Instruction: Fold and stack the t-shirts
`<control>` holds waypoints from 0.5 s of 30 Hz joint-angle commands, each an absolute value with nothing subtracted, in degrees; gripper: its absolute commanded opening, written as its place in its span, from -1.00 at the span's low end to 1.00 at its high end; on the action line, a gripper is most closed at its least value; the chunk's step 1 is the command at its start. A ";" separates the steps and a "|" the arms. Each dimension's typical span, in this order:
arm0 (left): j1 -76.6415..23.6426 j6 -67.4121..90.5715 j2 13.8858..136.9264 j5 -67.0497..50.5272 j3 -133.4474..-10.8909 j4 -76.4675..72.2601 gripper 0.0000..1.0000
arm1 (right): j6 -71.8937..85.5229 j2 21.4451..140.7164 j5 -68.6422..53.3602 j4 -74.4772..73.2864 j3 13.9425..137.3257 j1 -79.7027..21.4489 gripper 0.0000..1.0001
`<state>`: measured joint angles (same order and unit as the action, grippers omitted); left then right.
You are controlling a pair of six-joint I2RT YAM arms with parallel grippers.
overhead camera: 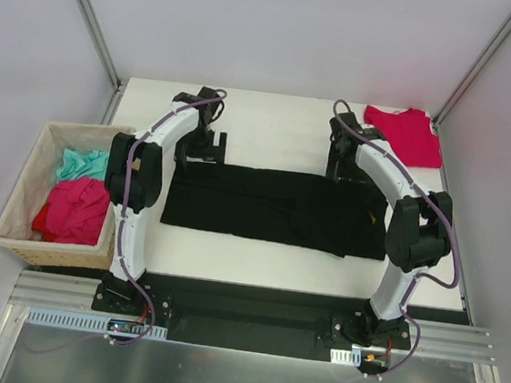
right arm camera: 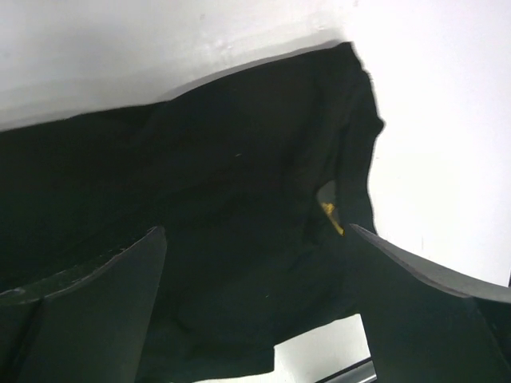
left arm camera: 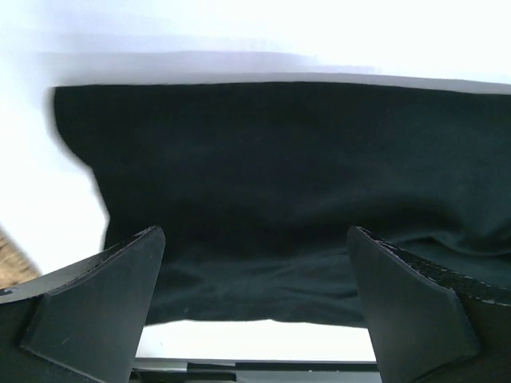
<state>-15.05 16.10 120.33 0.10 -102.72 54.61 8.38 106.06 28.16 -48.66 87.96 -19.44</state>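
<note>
Folding step, I judge: black t-shirt (overhead camera: 277, 207) lies banded across the table (overhead camera: 272, 120); left gripper (left arm camera: 255, 231) and right gripper (right arm camera: 255, 231) hang wide open, empty, at its far edge (red t-shirt (overhead camera: 408, 134) far-right) — next, probably pinch 2 corners, fold.

Place: we took it for a robotics lab.
Walls: we saw white panels (overhead camera: 282, 30) on metal posts (overhead camera: 90, 17), upper frame.
Base: we saw an aluminium rail (overhead camera: 53, 294), bottom edge.

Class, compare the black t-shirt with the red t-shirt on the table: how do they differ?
The black t-shirt is spread as a long band in the middle; the red t-shirt is a smaller patch at the far right corner. Both lie flat on the table.
</note>
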 commanded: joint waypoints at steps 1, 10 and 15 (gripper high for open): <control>-15.64 16.26 121.46 -3.34 -102.31 54.84 0.98 | 9.40 102.40 24.02 -48.61 85.89 -20.74 0.94; -15.64 14.85 123.40 -4.39 -101.16 55.11 0.98 | 12.82 98.53 24.34 -48.16 80.16 -23.64 0.94; -15.64 14.85 124.01 -3.08 -100.81 55.20 0.98 | 15.64 96.51 25.92 -48.87 75.07 -23.73 0.94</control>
<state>-15.40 15.64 123.02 -3.03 -101.27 54.22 12.01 100.36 23.55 -46.92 78.32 -23.59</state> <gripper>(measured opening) 0.991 0.969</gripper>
